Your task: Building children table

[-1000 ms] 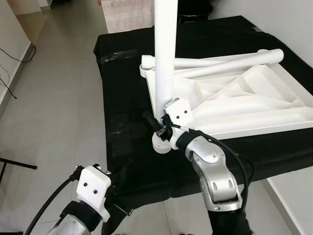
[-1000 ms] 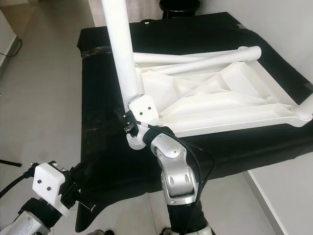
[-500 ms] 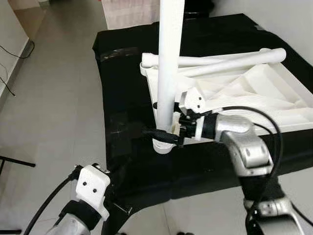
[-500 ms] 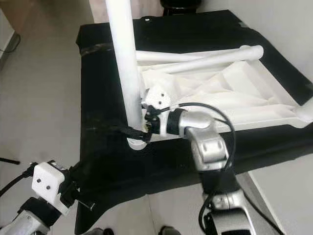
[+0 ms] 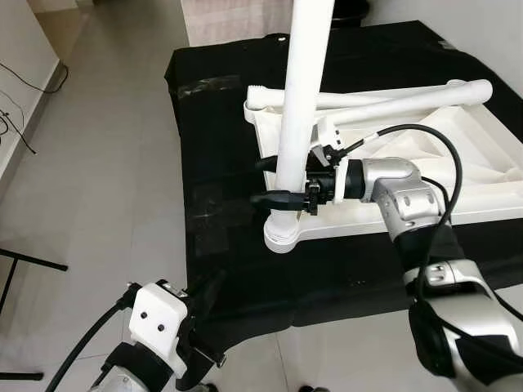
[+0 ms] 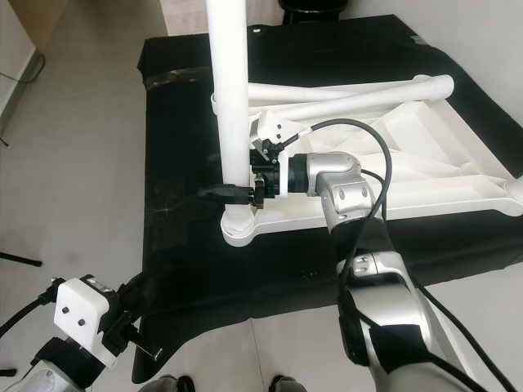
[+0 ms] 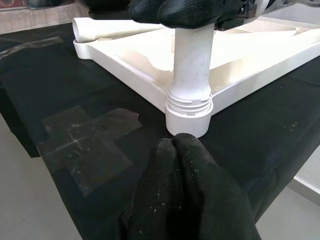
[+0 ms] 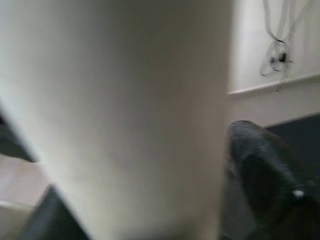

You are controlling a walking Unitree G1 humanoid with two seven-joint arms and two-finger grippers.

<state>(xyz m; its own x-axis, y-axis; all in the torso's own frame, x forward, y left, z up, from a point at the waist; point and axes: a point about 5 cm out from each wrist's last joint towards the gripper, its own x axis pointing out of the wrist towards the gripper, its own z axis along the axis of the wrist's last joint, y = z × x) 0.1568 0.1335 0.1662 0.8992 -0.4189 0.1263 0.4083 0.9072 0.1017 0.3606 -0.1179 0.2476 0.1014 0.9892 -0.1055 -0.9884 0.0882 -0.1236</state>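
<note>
Two grippers: left gripper hanging low, fingers pressed together, idle. Beyond it, right gripper clenching upright white plastic table leg, likely steadying it in corner socket of upturned white plastic tabletop lying behind gripper on black cloth.
</note>
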